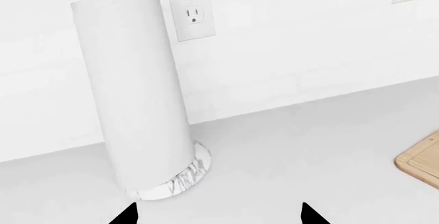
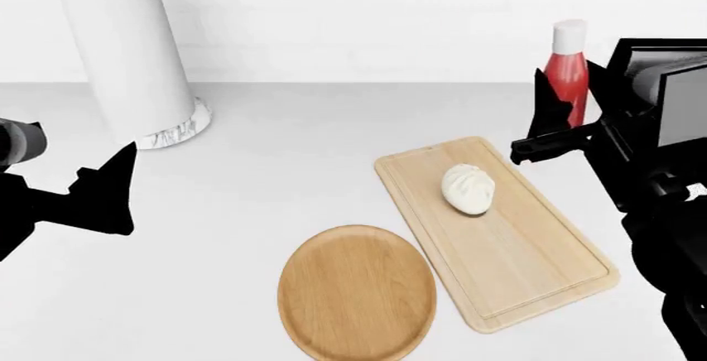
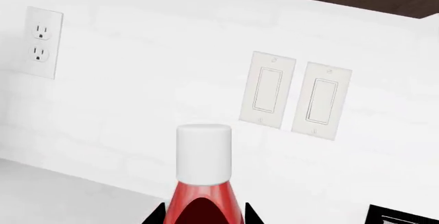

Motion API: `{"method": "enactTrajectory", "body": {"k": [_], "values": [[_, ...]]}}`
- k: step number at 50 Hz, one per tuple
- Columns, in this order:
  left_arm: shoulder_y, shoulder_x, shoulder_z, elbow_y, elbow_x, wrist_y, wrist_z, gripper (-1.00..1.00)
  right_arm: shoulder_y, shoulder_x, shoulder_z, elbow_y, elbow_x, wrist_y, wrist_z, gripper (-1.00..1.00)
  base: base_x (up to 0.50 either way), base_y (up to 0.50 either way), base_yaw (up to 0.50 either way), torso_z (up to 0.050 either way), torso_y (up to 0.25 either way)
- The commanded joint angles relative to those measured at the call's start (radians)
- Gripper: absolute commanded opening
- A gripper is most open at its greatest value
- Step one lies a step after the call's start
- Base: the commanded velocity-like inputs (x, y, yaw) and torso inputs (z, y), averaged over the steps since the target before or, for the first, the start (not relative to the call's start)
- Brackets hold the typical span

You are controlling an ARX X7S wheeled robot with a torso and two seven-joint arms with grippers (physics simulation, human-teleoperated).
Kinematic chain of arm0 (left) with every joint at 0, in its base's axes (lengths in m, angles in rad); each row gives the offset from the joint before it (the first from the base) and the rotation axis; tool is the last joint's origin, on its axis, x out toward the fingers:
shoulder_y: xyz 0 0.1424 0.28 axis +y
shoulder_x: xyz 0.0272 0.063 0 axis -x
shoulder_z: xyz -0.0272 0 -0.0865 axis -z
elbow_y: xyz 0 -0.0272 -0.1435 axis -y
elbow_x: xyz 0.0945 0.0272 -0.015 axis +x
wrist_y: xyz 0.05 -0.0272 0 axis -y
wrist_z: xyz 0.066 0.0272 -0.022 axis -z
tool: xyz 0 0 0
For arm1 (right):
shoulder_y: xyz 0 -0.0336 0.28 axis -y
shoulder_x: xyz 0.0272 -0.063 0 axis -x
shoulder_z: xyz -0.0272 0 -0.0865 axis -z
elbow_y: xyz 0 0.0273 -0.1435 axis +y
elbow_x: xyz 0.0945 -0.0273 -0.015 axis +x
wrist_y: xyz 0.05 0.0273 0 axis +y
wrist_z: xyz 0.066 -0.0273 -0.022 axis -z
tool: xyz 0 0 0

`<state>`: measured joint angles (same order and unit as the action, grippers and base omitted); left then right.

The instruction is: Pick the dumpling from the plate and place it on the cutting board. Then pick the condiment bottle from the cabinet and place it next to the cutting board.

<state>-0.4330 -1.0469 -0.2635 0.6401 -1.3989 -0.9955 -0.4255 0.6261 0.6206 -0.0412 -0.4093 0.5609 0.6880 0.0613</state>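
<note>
The white dumpling (image 2: 468,188) lies on the far part of the pale rectangular cutting board (image 2: 519,253). The round wooden plate (image 2: 356,292) lies bare at the board's left. The red condiment bottle (image 2: 565,67) with a white cap is held upright in the air past the board's far right corner. My right gripper (image 2: 555,122) closes around its lower body. In the right wrist view the bottle (image 3: 203,183) fills the gap between the fingertips of the right gripper (image 3: 204,217). My left gripper (image 2: 105,189) is open and empty, low over the counter at the left. In its own view the left gripper (image 1: 219,215) faces the wall.
A tall paper towel roll (image 2: 122,46) on a marble base stands at the back left, close before my left gripper (image 1: 133,95). A corner of the cutting board (image 1: 422,162) shows in the left wrist view. Wall outlets (image 1: 190,5) and light switches (image 3: 295,95) are on the backsplash.
</note>
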Motion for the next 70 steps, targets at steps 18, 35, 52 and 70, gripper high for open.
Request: {"method": "enactTrajectory", "body": {"k": [18,35,52,70], "values": [[0.017,0.006,0.002,-0.004,0.012,0.010,0.004,1.00,-0.013,-0.031,-0.061,0.179,-0.133,-0.146,-0.027,-1.00,0.00,0.00,0.00,0.000,0.000],[0.024,0.004,-0.002,-0.002,0.009,0.014,0.001,1.00,-0.009,-0.043,-0.084,0.262,-0.174,-0.187,-0.023,-1.00,0.00,0.00,0.00,0.000,0.000],[0.040,0.005,-0.010,0.000,0.010,0.019,0.002,1.00,-0.034,-0.045,-0.081,0.325,-0.207,-0.231,-0.002,-1.00,0.00,0.00,0.00,0.000,0.001],[0.046,0.007,-0.010,0.000,0.010,0.024,0.000,1.00,-0.061,-0.047,-0.074,0.371,-0.221,-0.262,0.011,-1.00,0.00,0.00,0.00,0.000,0.000]]}}
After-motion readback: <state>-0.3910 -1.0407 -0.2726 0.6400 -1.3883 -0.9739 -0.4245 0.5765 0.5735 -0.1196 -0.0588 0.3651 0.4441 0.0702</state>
